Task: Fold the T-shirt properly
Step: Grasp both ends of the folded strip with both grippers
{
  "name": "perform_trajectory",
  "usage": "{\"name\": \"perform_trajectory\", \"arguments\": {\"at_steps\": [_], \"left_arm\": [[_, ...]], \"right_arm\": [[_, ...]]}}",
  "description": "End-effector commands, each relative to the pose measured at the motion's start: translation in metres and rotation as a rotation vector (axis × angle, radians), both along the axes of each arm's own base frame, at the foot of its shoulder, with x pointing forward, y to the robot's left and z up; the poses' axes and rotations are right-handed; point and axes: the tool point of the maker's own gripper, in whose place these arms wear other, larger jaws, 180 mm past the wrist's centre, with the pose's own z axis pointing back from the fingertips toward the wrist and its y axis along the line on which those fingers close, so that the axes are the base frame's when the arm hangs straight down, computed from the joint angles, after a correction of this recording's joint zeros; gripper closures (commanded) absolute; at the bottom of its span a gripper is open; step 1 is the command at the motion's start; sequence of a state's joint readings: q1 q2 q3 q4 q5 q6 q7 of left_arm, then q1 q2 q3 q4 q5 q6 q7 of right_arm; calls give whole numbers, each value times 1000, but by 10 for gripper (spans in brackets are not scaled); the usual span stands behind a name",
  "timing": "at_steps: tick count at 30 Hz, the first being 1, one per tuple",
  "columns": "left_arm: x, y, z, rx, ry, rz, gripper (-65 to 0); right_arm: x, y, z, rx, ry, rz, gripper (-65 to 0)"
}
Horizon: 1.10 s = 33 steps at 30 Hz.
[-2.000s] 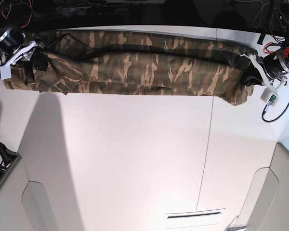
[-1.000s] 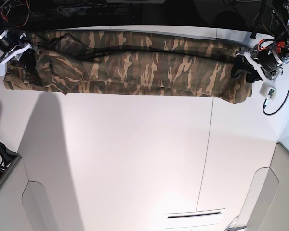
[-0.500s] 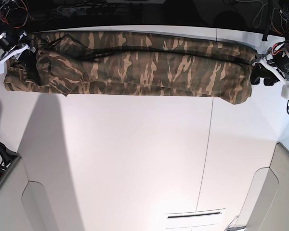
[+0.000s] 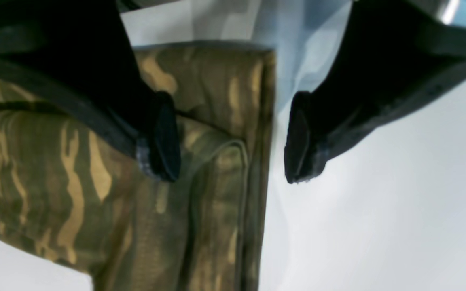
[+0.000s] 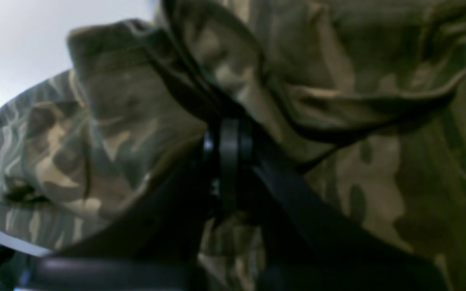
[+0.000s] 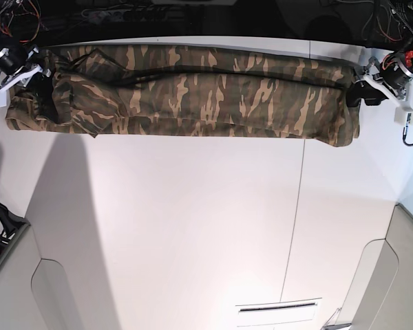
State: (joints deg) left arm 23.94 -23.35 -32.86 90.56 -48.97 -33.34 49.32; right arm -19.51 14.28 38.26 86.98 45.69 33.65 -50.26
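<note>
At the wrist views alone: left claw [image 4: 233, 137] gapes over T-shirt [image 6: 193, 93] edge; right claw [image 5: 229, 161] pinches cloth.

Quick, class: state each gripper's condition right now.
Left gripper: open, straddling the T-shirt edge.
Right gripper: closed on the T-shirt.

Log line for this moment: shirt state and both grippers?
T-shirt: long band, table's far edge | left gripper: open at end | right gripper: shut on cloth

Left gripper [image 4: 233, 139] at base view's right edge: jaws parted, pads [image 4: 164, 135] apart, nothing clamped between. Right gripper [image 5: 228, 141] at base view's left edge: jaws closed, pinching fold of T-shirt [image 5: 338, 93].
</note>
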Motion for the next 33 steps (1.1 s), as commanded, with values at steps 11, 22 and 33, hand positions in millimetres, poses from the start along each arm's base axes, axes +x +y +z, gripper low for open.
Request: {"name": "perform_trajectory", "arguments": {"at_steps": [11,22,33], "left_arm": [[3,-17,13,-91,-55,-96,-432],[-1,-54,2,-175,-10,-186,-120],[9,-62,11,-185,-54,-208,0]], "right_arm": [[8,-4,11,2,-42,-1,0],[7,-4,11,3,-41,-1,0],[11,6,21,83,-69,5,0]]}}
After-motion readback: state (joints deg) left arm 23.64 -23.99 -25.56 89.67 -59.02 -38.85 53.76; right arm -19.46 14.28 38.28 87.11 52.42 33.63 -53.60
